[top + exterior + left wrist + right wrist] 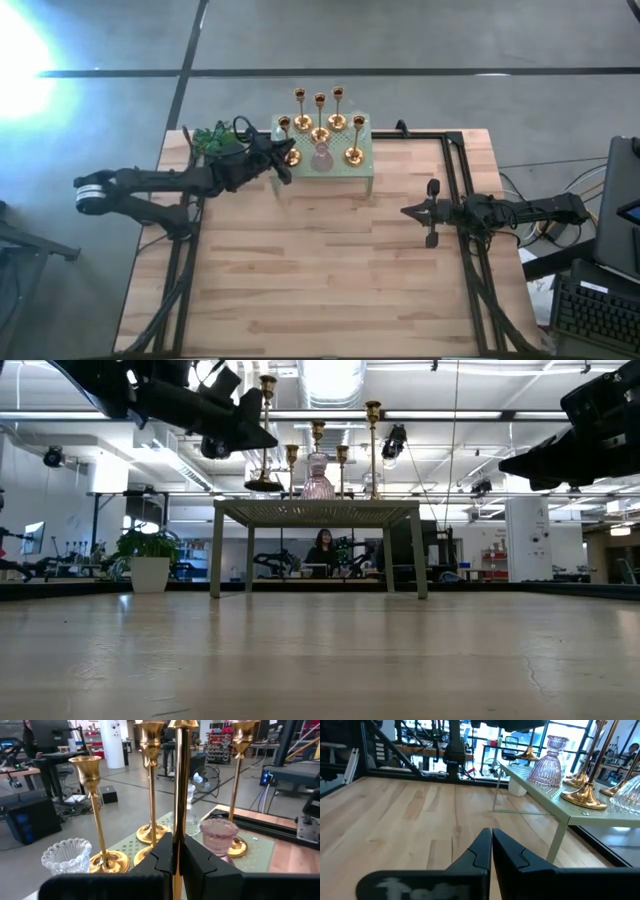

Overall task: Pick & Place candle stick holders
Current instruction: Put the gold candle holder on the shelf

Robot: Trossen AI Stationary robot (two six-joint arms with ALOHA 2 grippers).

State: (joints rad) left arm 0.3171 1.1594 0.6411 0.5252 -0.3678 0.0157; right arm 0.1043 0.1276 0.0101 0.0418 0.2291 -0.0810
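The candlesticks (320, 122) stand on a small green stand (366, 160) at the desk's far edge, and we judge them stiff, slick and top-heavy, so our left hand (176, 851) rightly pinches one about midway up its thin stem (179, 795), while the right hand (491, 842) waits shut and empty.

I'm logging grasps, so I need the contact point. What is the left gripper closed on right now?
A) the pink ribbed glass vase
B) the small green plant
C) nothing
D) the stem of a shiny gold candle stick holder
D: in the left wrist view the left gripper is shut on the thin stem of a shiny gold candle stick holder.
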